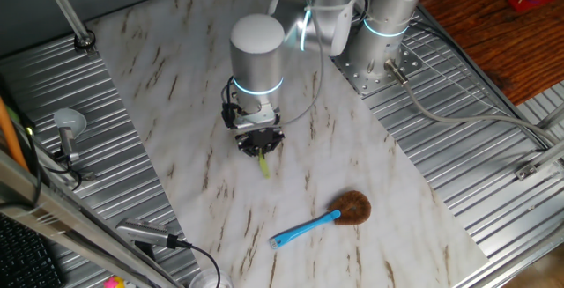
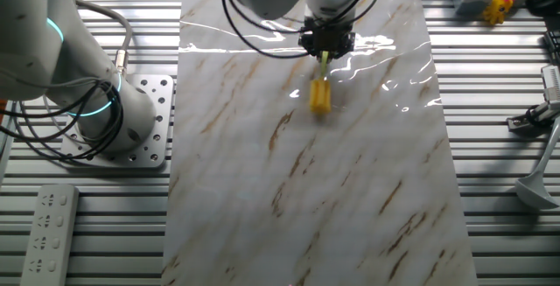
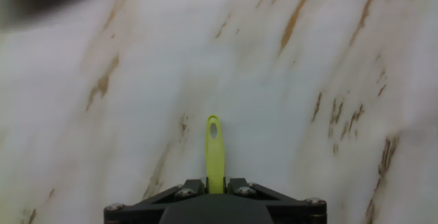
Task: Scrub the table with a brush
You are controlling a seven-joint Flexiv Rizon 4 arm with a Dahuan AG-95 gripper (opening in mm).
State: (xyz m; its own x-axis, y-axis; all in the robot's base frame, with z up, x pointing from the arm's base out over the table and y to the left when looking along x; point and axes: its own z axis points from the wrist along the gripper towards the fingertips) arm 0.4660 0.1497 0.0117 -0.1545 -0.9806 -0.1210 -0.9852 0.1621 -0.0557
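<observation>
The table (image 1: 176,77) is white marble-patterned with brown streaks; it also shows in the other fixed view (image 2: 350,198) and the hand view (image 3: 287,101). My gripper (image 1: 261,144) is shut on the brush (image 1: 264,162), a slim yellow-green one. In the other fixed view the gripper (image 2: 325,48) holds the handle, with the yellow bristle head (image 2: 321,97) low on the table; contact cannot be told. In the hand view the handle end (image 3: 215,152) with its hanging hole sticks out beyond the gripper (image 3: 215,186).
A larger blue-handled brush with brown bristles (image 1: 322,217) lies on the table near its front edge. Ribbed grey metal panels (image 1: 458,147) flank the table. The arm's base (image 2: 114,120) stands at the side. A power strip and tools (image 2: 534,120) lie on the panels.
</observation>
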